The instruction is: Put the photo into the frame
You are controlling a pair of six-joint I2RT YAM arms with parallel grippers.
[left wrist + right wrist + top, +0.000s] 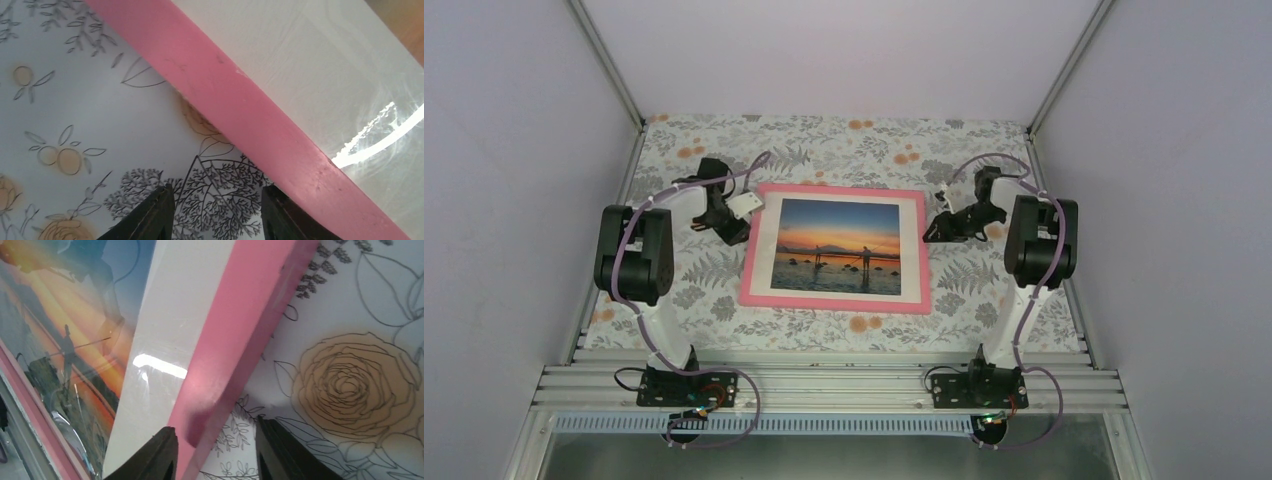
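The pink frame lies flat in the middle of the table. The sunset photo shows inside it, ringed by a white mat. My left gripper is open and empty at the frame's left edge near its far corner. In the left wrist view it hovers over the cloth, its right finger against the frame. My right gripper is open at the frame's right edge. In the right wrist view it straddles the frame's edge, with the photo at the left.
A floral tablecloth covers the table. Grey enclosure walls stand on the left, right and back. An aluminium rail with both arm bases runs along the near edge.
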